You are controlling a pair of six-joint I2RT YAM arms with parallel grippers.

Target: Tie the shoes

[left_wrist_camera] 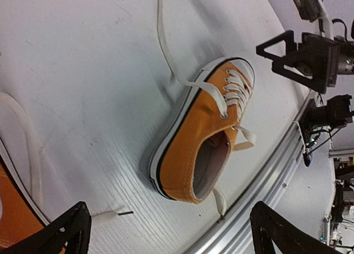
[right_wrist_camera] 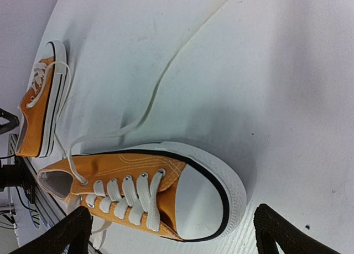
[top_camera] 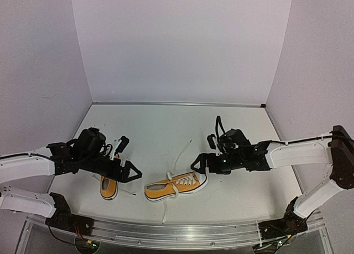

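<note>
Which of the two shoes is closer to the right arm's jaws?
The middle shoe, its toe cap by the right gripper, one lace trailing toward the back wall. The other shoe lies partly under the left gripper.

both arms are showing white shells and black joints: left arm (top_camera: 27, 166), right arm (top_camera: 301, 151). the left gripper (top_camera: 128, 157) and right gripper (top_camera: 206, 152) are ending in black, hollow triangular frames. a thin black cable (top_camera: 218, 125) is looping at 12 o'clock of the right wrist.
</note>
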